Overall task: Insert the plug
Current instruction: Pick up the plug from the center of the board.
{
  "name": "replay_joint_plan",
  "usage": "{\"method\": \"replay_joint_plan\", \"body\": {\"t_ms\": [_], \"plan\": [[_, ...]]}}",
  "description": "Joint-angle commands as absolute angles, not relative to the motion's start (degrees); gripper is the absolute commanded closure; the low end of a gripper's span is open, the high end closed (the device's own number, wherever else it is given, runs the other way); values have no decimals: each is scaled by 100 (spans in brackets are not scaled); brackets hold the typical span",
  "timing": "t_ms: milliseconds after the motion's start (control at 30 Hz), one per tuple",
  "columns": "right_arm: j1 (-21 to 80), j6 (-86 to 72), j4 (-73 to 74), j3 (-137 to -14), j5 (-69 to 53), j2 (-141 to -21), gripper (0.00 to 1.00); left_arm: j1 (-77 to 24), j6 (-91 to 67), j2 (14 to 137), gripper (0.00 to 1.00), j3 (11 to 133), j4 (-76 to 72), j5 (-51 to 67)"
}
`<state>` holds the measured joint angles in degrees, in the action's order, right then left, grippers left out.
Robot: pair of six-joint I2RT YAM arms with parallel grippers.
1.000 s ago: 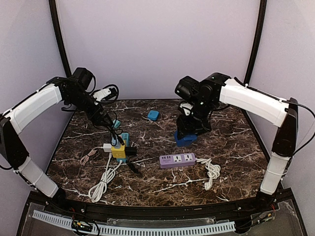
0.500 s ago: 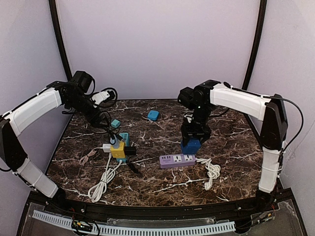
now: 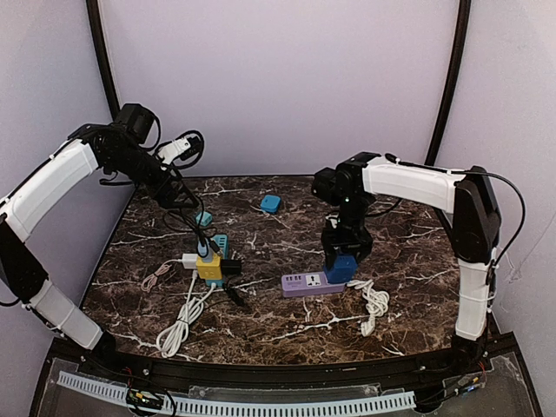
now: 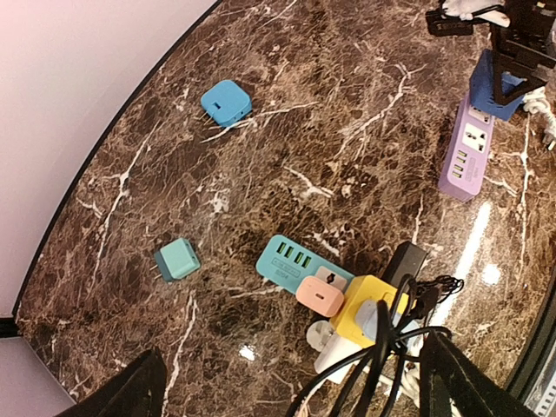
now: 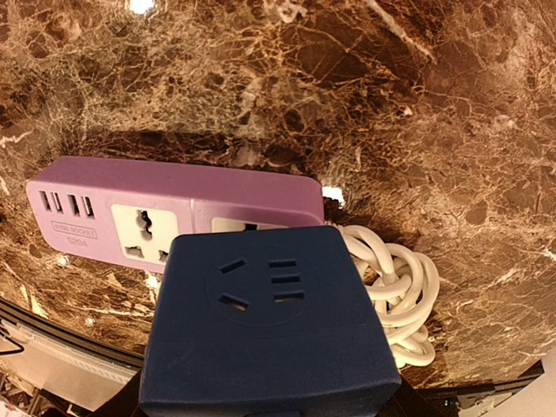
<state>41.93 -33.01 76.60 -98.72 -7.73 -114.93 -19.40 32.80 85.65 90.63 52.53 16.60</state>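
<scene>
Plug: dark blue cube adapter (image 5: 265, 321), rigid, light, smooth plastic that can slip; best taken on two opposite flat sides
Place: over one end of the purple power strip (image 5: 113, 195), contact unclear
Right gripper (image 3: 345, 252): pinching the adapter
Left gripper (image 4: 291, 391): spread wide, holding nothing

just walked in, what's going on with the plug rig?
The right gripper holds a blue adapter directly over the cable-end socket of the purple power strip. Whether it is seated cannot be told. The left gripper hangs open and empty, raised above the teal strip and its plugged-in chargers.
</scene>
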Motion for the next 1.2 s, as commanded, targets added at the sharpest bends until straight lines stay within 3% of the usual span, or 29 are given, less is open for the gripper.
{"method": "replay_joint_plan", "body": {"t_ms": [0, 967, 1167], "plan": [[4181, -3222, 8591, -10138, -616, -11671, 100, -1916, 3329, 8451, 10, 9095, 5675, 2006], [4546, -3993, 8603, -9837, -263, -11817, 100, -1890, 3325, 8502, 11, 9059, 5659, 2009], [4544, -3875, 8567, -9879, -89, -12124, 100, -2166, 3110, 8505, 17, 9280, 5386, 3024]]}}
